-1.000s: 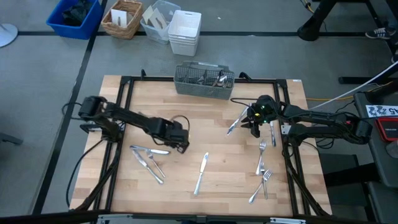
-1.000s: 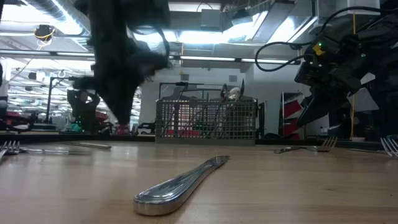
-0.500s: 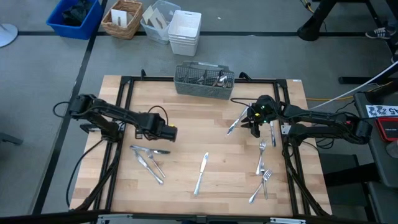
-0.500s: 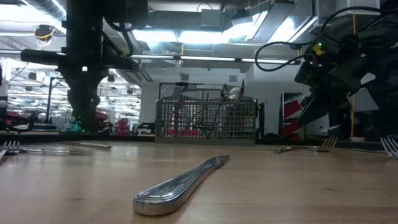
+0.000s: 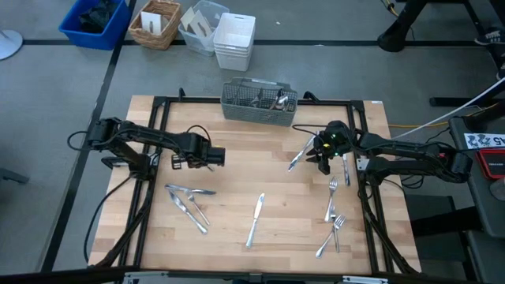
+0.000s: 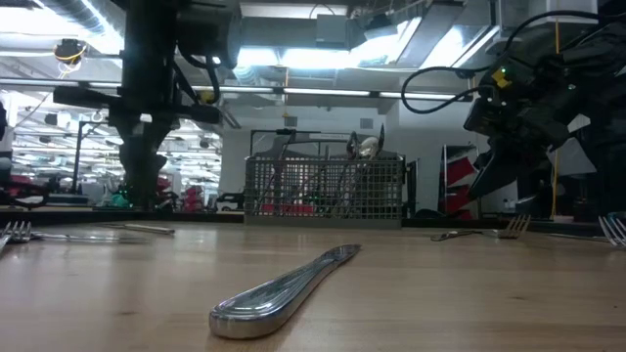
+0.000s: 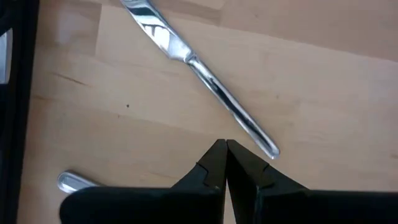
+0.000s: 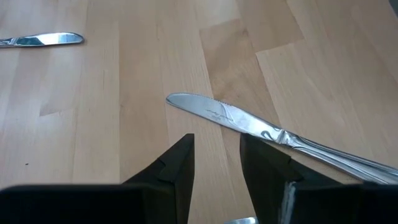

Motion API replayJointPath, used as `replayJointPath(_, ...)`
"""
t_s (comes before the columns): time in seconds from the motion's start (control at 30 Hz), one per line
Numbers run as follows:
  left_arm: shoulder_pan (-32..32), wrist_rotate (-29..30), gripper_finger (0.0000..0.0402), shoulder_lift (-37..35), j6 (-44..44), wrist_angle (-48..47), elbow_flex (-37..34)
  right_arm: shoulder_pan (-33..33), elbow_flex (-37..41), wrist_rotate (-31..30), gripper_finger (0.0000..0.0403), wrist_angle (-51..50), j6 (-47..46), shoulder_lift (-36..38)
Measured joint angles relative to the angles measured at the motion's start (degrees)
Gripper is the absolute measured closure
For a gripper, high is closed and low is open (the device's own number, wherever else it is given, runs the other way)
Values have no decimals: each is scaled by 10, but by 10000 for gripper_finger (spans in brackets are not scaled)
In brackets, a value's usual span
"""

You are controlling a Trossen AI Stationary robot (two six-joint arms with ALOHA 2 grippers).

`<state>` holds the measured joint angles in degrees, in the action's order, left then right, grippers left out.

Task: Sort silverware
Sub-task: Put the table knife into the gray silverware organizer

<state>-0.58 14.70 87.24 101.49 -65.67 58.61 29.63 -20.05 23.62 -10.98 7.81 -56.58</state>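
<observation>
Spanning a black frame, the butcher-block worktop (image 5: 237, 150) carries scattered silverware (image 5: 254, 218); left gripper (image 5: 219, 156) closed empty, right gripper (image 5: 316, 158) parted, holding nothing.

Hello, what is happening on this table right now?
A two-armed robot is sorting silverware into the grey wire-mesh caddy at the far edge of the table. The left gripper hangs over a knife with its fingers shut and holds nothing. The right gripper has its fingers open, next to a knife that lies flat. Another knife lies alone in the middle, some forks lie on the right, and a small pile of cutlery lies on the left.
</observation>
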Motion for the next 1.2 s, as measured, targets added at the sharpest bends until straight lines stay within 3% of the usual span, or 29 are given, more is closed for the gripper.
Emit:
replayJointPath(0.33,-31,-2,398,0,-1,1,-1,0,0,0,271,0,0,0)
replayJointPath(0.57,-73,-43,398,1,4,-12,-2,0,0,0,271,-17,0,0)
replayJointPath(0.83,-97,-60,398,2,-16,25,-59,0,0,0,272,-25,2,0)
replayJointPath(0.97,-98,-65,398,2,15,23,-79,0,0,-4,271,-25,6,0)
replayJointPath(1.2,-131,-179,398,2,21,104,-128,0,0,-6,271,-24,6,0)
